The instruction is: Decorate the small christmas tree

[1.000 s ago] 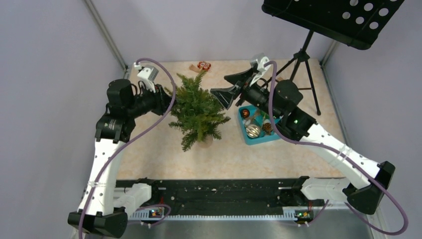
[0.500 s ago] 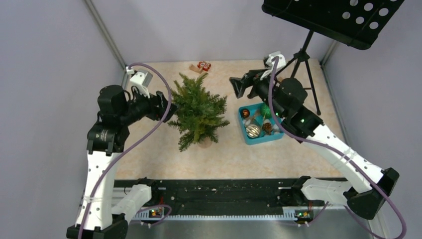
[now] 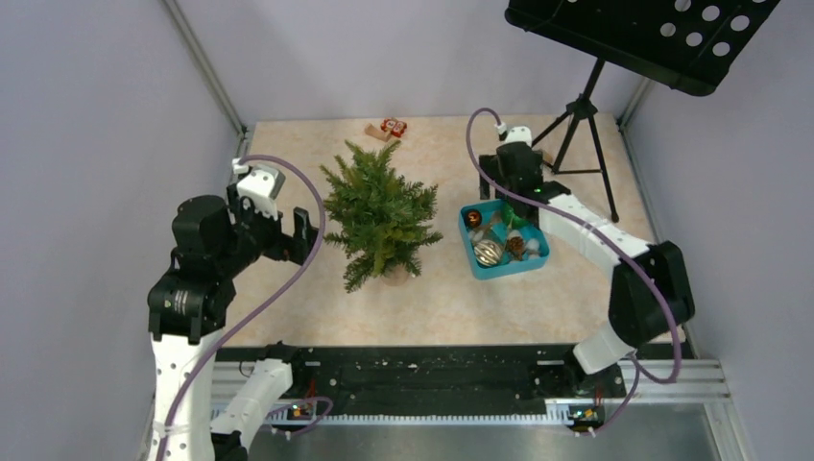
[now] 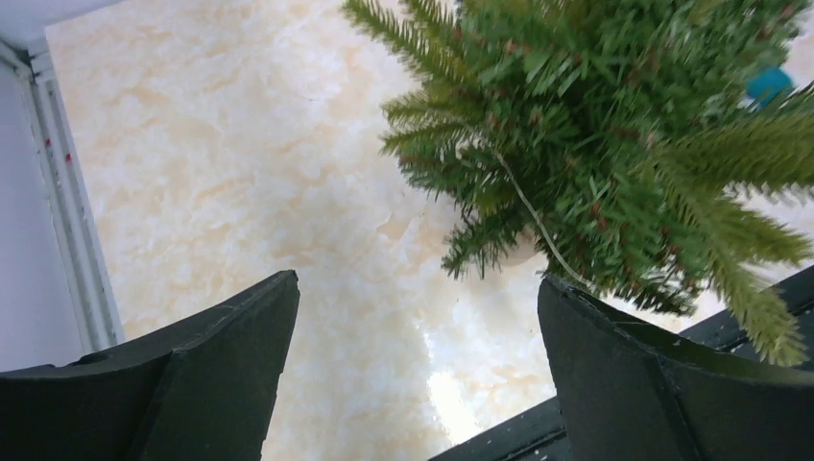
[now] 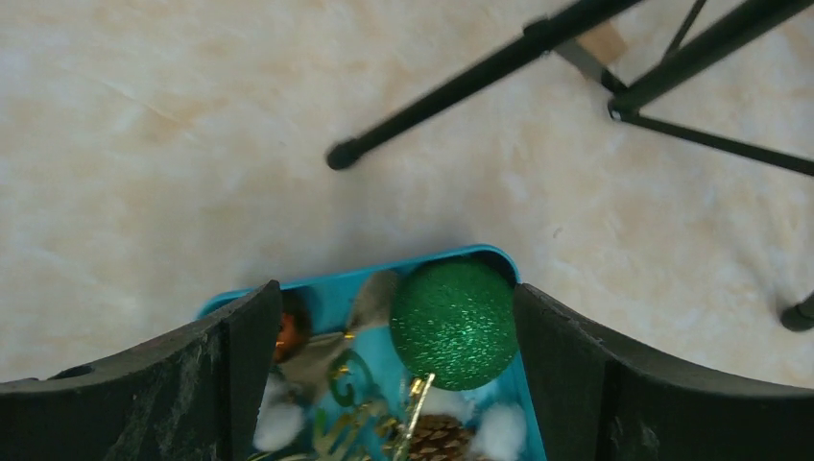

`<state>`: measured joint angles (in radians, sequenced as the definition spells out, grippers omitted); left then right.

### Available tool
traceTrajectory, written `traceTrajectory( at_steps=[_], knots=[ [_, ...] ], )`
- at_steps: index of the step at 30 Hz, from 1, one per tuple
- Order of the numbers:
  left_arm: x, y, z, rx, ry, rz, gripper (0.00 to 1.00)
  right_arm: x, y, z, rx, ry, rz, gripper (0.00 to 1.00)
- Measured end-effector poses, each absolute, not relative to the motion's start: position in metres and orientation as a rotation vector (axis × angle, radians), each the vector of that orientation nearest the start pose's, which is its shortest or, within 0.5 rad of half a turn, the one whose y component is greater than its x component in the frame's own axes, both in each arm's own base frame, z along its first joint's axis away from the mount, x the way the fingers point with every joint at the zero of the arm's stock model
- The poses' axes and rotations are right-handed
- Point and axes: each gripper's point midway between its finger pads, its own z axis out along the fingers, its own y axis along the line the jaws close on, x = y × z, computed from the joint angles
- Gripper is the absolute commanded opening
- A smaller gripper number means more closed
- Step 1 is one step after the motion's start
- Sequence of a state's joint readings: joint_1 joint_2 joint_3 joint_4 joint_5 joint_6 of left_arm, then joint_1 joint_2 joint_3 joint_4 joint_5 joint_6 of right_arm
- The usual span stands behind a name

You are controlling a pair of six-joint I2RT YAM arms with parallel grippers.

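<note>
The small christmas tree [image 3: 379, 216] stands mid-table, its green branches filling the upper right of the left wrist view [image 4: 595, 125]; a thin pale thread [image 4: 523, 197] hangs in them. My left gripper [image 3: 305, 235] sits just left of the tree, open and empty [image 4: 418, 283], clear of the branches. Above the far end of the teal tray [image 3: 539, 254], my right gripper [image 3: 499, 192] points down, open [image 5: 395, 288]. A glittery green ball [image 5: 453, 325] lies in the tray between its fingers, untouched.
The tray [image 5: 336, 283] also holds a pine cone [image 5: 437, 437], a reddish ball [image 5: 288, 331], white cotton tufts and a silver ball [image 3: 488, 252]. A black music stand's tripod [image 3: 586, 106] stands at the far right, one leg [image 5: 461, 82] near the tray. A small red item [image 3: 393, 126] lies at the far edge.
The left gripper opened and drew back from the tree toward the near left. The right arm swung away from the tree and now hangs over the tray.
</note>
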<state>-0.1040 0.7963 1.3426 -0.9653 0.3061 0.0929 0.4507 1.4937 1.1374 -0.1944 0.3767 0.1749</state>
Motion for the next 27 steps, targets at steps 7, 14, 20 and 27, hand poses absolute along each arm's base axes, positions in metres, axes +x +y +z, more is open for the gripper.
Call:
traceTrajectory(
  at_steps=[7, 14, 20, 27],
  knots=[
    [0.206, -0.058, 0.308, 0.401, 2.033, -0.231, 0.99, 0.428, 0.102, 0.110, -0.069, 2.283, -0.299, 0.87],
    [0.205, -0.057, 0.293, 0.419, 2.077, -0.223, 0.99, 0.424, 0.093, 0.095, -0.079, 2.327, -0.369, 0.76],
    [0.205, -0.057, 0.293, 0.420, 2.077, -0.223, 0.99, 0.419, 0.092, 0.092, -0.084, 2.349, -0.373, 0.72],
    [0.205, -0.058, 0.293, 0.425, 2.075, -0.225, 0.99, 0.417, 0.094, 0.090, -0.085, 2.362, -0.355, 0.71]
  ],
)
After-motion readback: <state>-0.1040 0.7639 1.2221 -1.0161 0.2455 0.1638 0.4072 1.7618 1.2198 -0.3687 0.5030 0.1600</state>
